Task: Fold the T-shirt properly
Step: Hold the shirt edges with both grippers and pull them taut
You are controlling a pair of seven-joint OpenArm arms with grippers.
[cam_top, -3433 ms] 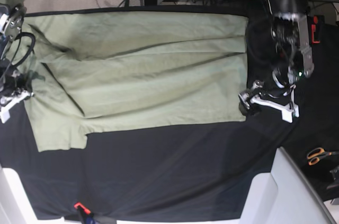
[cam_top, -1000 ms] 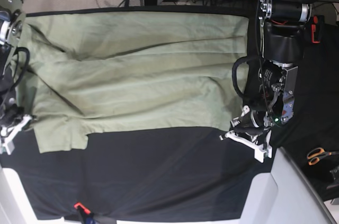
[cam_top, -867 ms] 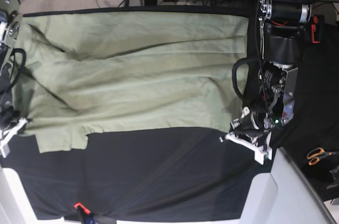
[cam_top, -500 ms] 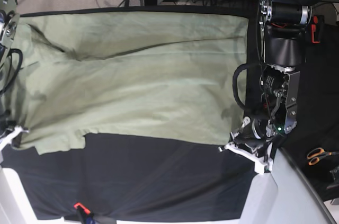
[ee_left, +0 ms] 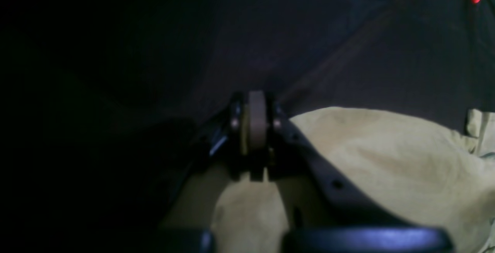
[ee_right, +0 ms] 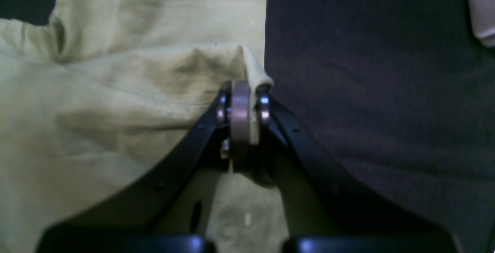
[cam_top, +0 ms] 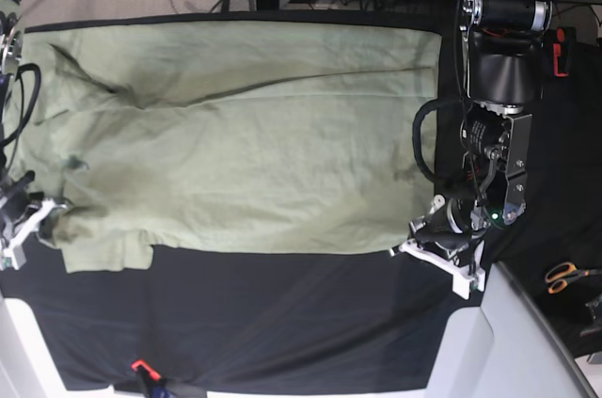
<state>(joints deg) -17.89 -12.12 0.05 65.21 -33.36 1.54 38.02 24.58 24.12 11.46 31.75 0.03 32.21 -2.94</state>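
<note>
The T-shirt serves as the reference landmark. It lies spread across the far half of the table, which is covered in black cloth, with its long axis running side to side in the base view.

Nearest the camera, the table surface in front of the T-shirt's near edge is bare black cloth. A small red-orange clip sits at the table's near edge, well apart from the garment.

At the T-shirt's near corner on the base view's right, the left hand is closed on the fabric. The left wrist view shows its pads pressed together with a thin fold of T-shirt pinched between them, and the garment trails behind the hand.

At the near corner on the base view's left, the right hand is likewise clamped on the T-shirt. The right wrist view shows the pads shut over a small bunched tip of fabric.

Beyond both hands, the garment's body shows shallow lengthwise creases. Its far edge lies along the far edge of the table.

Orange-handled scissors lie off the T-shirt, beyond the left arm.
</note>
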